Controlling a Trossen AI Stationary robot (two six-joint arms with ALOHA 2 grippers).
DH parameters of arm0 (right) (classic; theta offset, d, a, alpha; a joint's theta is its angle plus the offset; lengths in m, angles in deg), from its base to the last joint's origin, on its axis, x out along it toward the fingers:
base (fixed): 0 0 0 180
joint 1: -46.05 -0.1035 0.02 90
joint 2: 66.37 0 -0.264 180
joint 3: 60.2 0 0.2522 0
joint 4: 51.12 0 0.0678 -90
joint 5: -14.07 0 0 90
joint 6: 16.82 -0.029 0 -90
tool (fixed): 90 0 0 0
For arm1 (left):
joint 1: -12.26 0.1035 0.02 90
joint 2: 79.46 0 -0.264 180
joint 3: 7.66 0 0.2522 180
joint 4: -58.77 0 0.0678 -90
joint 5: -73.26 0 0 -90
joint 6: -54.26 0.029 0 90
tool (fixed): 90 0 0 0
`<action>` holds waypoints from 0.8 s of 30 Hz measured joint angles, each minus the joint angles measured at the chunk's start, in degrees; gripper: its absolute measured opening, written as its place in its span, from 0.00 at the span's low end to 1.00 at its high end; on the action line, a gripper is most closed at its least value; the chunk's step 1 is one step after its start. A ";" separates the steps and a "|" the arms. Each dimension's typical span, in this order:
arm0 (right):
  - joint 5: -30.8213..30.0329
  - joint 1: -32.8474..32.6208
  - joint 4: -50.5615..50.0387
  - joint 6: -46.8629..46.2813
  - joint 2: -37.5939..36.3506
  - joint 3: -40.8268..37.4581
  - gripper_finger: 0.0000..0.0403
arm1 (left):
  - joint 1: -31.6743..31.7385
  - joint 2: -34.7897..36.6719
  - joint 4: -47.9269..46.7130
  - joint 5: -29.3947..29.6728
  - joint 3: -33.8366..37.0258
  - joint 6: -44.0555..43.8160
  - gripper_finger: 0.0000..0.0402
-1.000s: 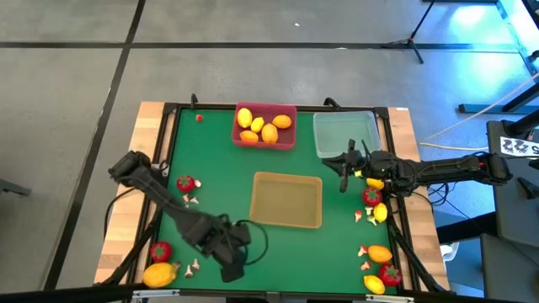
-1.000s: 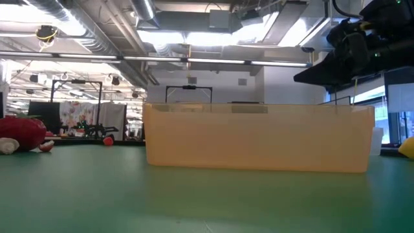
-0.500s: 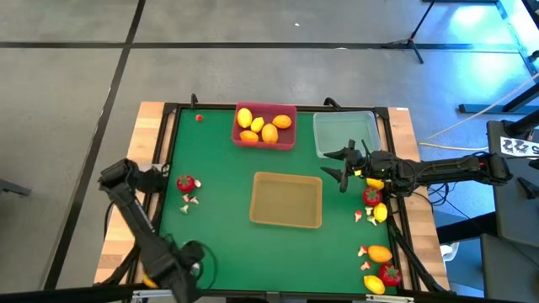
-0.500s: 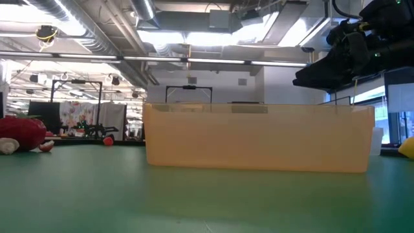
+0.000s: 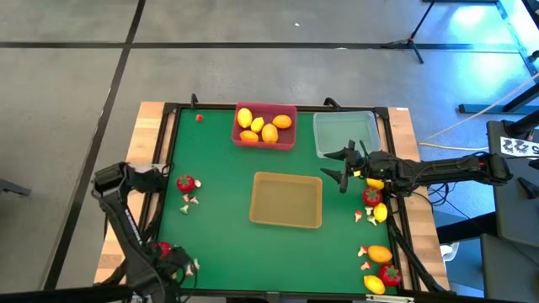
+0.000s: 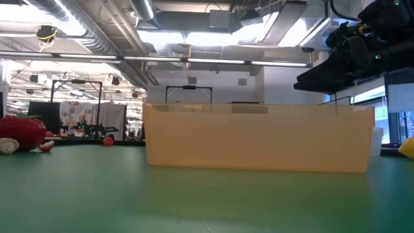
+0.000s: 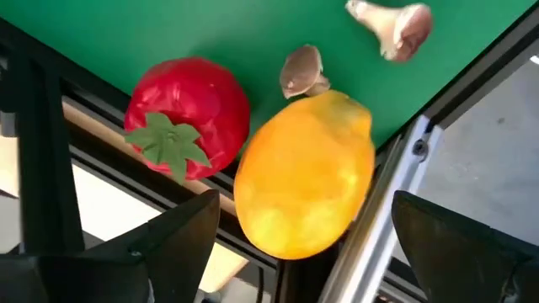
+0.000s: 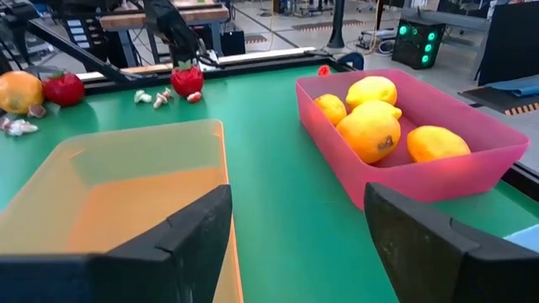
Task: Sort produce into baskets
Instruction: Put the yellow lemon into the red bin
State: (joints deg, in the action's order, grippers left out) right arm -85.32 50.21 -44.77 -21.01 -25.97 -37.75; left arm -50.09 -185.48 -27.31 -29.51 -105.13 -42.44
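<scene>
In the left wrist view my left gripper [image 7: 307, 252] points down, open, over the table's near left corner. A red fruit with a green top [image 7: 187, 114] and an orange lemon [image 7: 303, 185] lie between and just beyond its fingers, untouched, with mushroom bits [image 7: 303, 71] beside them. In the high view this gripper [image 5: 171, 269] stands next to the red fruit [image 5: 162, 249]. My right gripper [image 5: 333, 165] hangs open and level by the clear basket [image 5: 344, 133], facing the tan basket [image 8: 126, 185] and the pink basket [image 8: 404, 126] of lemons.
More produce lies along the right edge [image 5: 375, 206] and in the near right corner [image 5: 381, 268]. A red fruit [image 5: 185, 183] with mushroom bits lies at the left. The tan basket [image 5: 286, 199] sits mid-table. The table frame's rail [image 7: 396, 168] runs close by my left gripper.
My left gripper has swung from the middle of the near edge toward the table's near left corner, sinking a little and turning, and now covers the orange lemon in the high view. My right gripper has opened where it stood.
</scene>
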 joint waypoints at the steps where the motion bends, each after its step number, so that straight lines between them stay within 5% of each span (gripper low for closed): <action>1: 0.00 -0.02 -0.16 0.01 0.00 0.00 0.67 | -0.38 0.00 0.21 -0.02 0.42 -0.02 0.85; 24: 0.00 0.00 -0.51 0.03 -0.02 0.00 0.67 | -3.27 0.41 12.78 -1.01 11.41 -1.95 0.85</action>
State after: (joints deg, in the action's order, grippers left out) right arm -85.32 50.21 -45.29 -20.98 -25.99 -37.75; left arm -53.36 -185.07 -14.52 -30.52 -93.72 -44.39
